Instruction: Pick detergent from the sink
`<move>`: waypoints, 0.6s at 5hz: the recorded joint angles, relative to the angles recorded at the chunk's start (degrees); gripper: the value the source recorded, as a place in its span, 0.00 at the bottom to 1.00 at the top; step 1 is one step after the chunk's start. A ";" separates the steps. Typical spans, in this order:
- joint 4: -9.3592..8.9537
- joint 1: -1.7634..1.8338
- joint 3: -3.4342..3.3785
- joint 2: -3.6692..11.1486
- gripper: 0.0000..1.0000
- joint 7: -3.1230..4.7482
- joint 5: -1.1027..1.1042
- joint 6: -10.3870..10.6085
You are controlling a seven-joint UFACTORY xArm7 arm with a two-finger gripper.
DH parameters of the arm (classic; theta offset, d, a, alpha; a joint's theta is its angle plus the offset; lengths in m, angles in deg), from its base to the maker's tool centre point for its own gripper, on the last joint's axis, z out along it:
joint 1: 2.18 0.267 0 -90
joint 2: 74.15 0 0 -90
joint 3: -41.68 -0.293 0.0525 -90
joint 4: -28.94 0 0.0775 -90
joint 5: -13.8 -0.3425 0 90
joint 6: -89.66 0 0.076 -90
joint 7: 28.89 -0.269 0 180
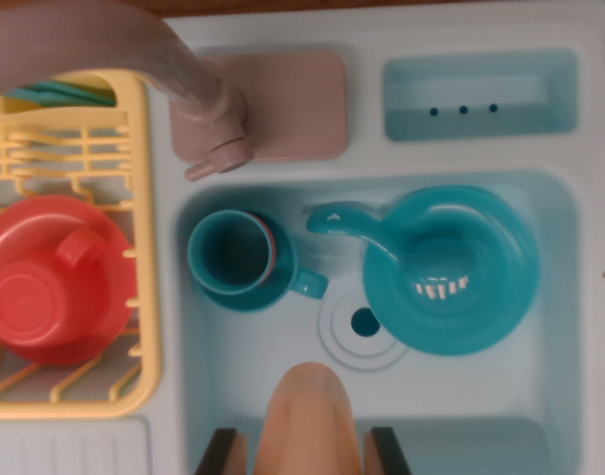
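The tool holds the detergent at the sink's near edge; a tilted lift could knock the cup or pan.

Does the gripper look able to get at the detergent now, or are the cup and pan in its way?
Probably yes. The detergent sits between the fingers of the gripper; the cup and pan lie beyond it, clear of both. Whether the fingers touch it, I cannot tell.
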 joint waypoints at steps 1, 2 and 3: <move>2.03 0.00 0.00 -0.59 1.00 -0.15 0.10 -2.62; 2.03 0.00 0.00 -0.59 1.00 -0.15 0.10 -2.62; 3.97 0.00 -0.01 -1.16 1.00 -0.29 0.20 -5.12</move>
